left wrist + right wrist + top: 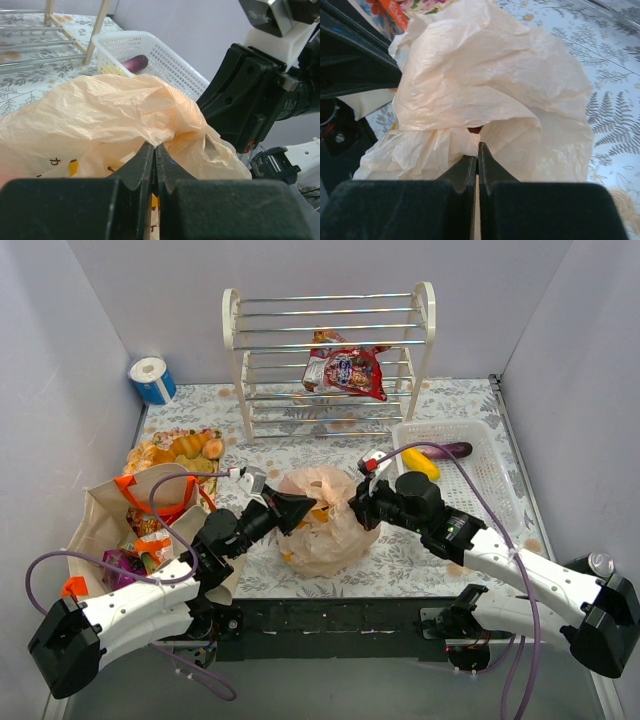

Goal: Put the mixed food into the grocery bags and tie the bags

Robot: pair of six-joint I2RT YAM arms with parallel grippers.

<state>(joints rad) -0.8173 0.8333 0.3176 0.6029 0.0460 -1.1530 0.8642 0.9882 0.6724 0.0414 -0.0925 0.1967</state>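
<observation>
Left gripper (pixel 153 148) and right gripper (pixel 477 152) each have their fingers pressed together on a pinch of the peach plastic bag (pixel 322 540), which sits mid-table between the two arms; we see them holding it from opposite sides of its crumpled mouth. We judge this bag to be at the tying stage: something orange-yellow shows inside it, and the mouth is gathered, but we can make out no knot. The canvas tote (pixel 98 525) stands at the left edge with its orange handles loose and packets showing in it, so to us it looks partly filled and untied. A red snack packet (pixel 350 370) lies on the rack (pixel 330 315), and a yellow fruit (pixel 420 462) lies beside the eggplant (pixel 452 450) in the white basket (pixel 440 424); these two may yet need bagging. The top view gives us the tote, rack and packet. The left wrist view alone shows the film running down into its own fingertips, with dark print on the bag below. The right wrist view alone shows a small dark-red gap where the folds meet just above its fingertips.
</observation>
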